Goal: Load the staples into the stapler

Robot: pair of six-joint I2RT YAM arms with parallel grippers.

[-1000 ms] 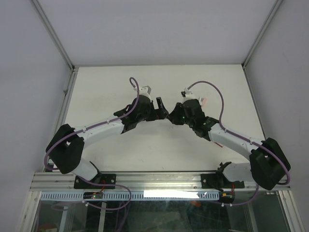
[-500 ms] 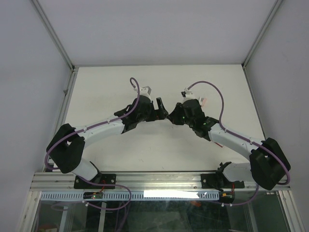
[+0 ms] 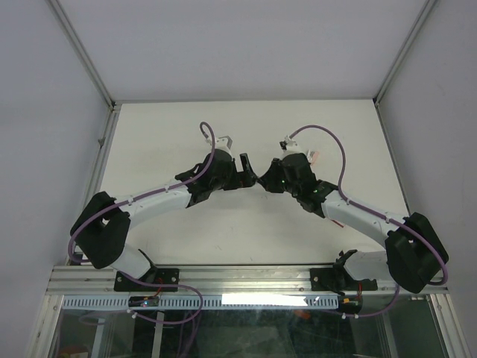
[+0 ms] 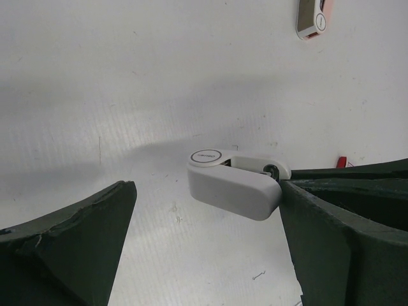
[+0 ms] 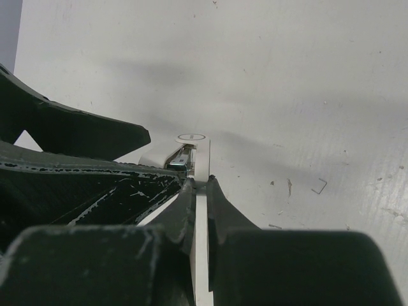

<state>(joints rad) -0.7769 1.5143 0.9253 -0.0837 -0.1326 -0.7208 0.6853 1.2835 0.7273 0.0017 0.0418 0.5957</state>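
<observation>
– Where's the stapler (image 4: 233, 188)?
– Middle of the table (image 4: 127, 76). The right gripper (image 5: 199, 182) pinches it tight.
– And the left gripper (image 4: 207, 191)?
– Fingers wide apart, stapler between them.
– What else?
– One small pink thing (image 4: 312, 18) far off, one bent staple (image 5: 319, 186). From above, two arms (image 3: 160, 195) hide the stapler.

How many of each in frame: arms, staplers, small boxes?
Arms: 2 (left arm, right arm)
Staplers: 2 (one clamped in the right pincer, one pink-edged, lying apart)
Small boxes: 0
Total: 4
</observation>
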